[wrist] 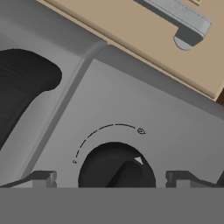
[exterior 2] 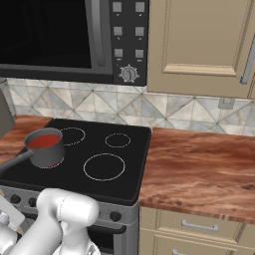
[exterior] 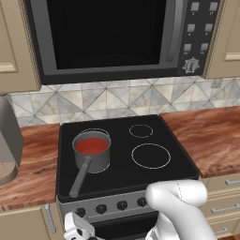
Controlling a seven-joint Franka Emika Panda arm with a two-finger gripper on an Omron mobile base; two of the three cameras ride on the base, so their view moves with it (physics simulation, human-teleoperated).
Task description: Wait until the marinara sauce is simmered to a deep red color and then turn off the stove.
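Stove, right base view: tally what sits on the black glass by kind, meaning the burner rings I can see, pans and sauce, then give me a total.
White burner rings clear of the pan: 3
Grey saucepan: 1
Marinara sauce portion in the pan: 1
Total: 5

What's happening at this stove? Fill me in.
The robot arm has its gripper open at a black knob on the stove front panel, one of the fingers on each side, not yet gripping. A grey saucepan of red marinara sauce sits on the front left burner.
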